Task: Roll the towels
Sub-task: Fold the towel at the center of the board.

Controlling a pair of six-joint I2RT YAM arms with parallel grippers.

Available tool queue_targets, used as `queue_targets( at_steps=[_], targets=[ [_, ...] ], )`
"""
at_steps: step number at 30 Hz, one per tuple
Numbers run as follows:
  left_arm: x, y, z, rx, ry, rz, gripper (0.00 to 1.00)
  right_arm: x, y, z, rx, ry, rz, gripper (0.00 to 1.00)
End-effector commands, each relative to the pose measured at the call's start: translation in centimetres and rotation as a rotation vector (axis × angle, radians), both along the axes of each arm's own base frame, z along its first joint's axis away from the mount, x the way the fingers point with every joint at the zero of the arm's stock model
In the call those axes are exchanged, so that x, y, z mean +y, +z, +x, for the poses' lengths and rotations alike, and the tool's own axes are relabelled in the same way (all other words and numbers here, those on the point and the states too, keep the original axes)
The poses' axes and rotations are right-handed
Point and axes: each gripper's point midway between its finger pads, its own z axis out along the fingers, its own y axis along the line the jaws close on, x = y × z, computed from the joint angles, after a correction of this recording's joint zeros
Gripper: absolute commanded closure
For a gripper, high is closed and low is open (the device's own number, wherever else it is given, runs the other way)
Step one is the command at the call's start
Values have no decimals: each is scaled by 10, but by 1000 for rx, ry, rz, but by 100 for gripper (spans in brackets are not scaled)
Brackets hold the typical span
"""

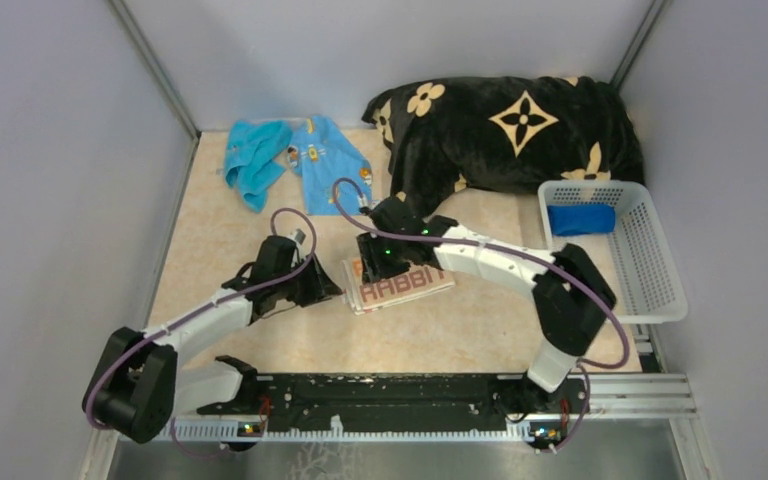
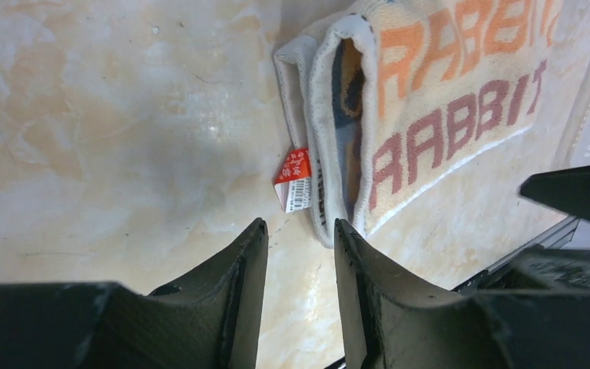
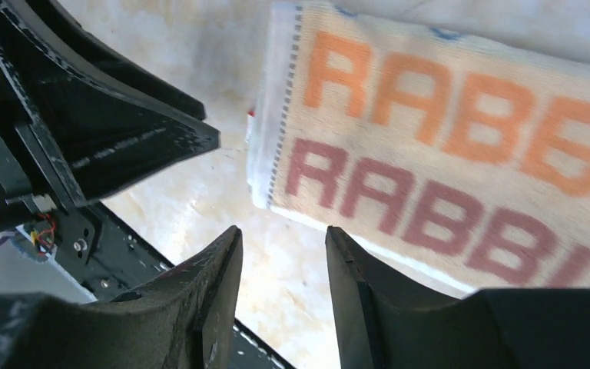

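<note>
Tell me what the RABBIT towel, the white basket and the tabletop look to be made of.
The RABBIT towel looks like matte terry cloth, likely cotton: it has a fuzzy pile and a stitched hem along the folded edge. The basket looks like rigid white plastic, probably moulded, with regular slotted mesh walls. The tabletop is smooth, slightly glossy and marble-patterned, perhaps laminate or vinyl, and shows a soft glare patch.

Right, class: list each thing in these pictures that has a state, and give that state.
RABBIT towel: folded flat on table, unheld.
turquoise towel: crumpled, unrolled.
printed towel: spread loosely, unrolled.
dark blue towel: bundled, inside basket.
basket: upright.
blanket: heaped.
left gripper: open, empty.
right gripper: open, empty.
</note>
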Motion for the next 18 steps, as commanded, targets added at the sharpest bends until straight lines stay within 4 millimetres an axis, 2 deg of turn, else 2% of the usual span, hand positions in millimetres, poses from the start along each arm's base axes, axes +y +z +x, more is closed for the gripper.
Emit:
queue_targets(
  at_steps=[1, 3, 7, 10, 12, 14, 18],
  targets=[
    [-7, 23, 5, -46, -15, 3, 56, -32, 40, 30, -111, -84, 164, 55],
    [-20, 42, 13, -82, -31, -25, 54, -51, 44, 39, -117, -121, 232, 55],
    [-57, 74, 29, -148, -98, -89, 54, -76, 47, 56, -123, -165, 379, 56],
    [-78, 78, 43, -160, -132, -104, 54, -95, 42, 69, -123, -212, 432, 56],
    [-85, 67, 49, -138, -141, -102, 55, -107, 35, 77, -109, -238, 447, 56],
    [-84, 48, 51, -95, -134, -77, 57, -114, 22, 80, -85, -258, 444, 56],
    [-63, -1, 44, -6, -79, 16, 62, -126, -14, 75, -6, -295, 370, 57]
  ],
)
